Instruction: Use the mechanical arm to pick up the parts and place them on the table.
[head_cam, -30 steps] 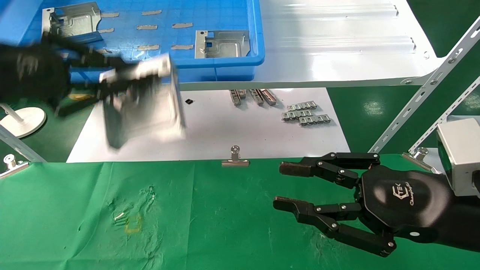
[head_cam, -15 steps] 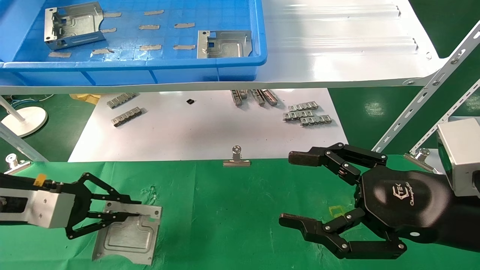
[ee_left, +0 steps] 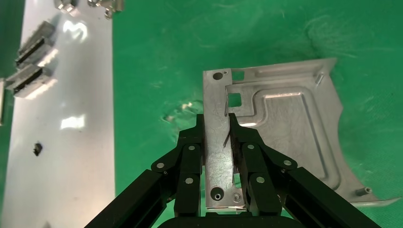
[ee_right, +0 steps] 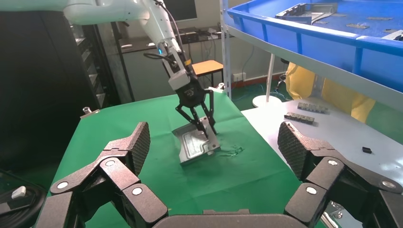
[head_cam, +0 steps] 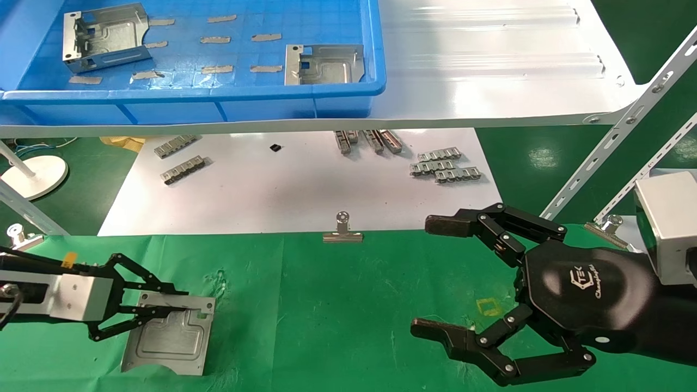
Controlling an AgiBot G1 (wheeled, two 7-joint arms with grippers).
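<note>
**On the cloth: bracket set down at left, still clamped**

At the left front of the table, a bracket lay nearly flat on the green cloth, embossed face up, one corner lifted a little in the right wrist view. Its punched, holed edge faced the shelf; its slightly longer axis ran from that edge toward the robot. The embossed step outline opened toward the holed edge.

The left gripper came in from the left, fingers pinched shut on a bent-up flange along the bracket's holed strip. The bracket extended away from the fingertips and to one side.

The right gripper hovered over the right of the table, fingers spread wide, nothing between them. White "TEK" logo read on its black palm; the script below was not legible.

Two more brackets sat in the blue tray on the shelf.
</note>
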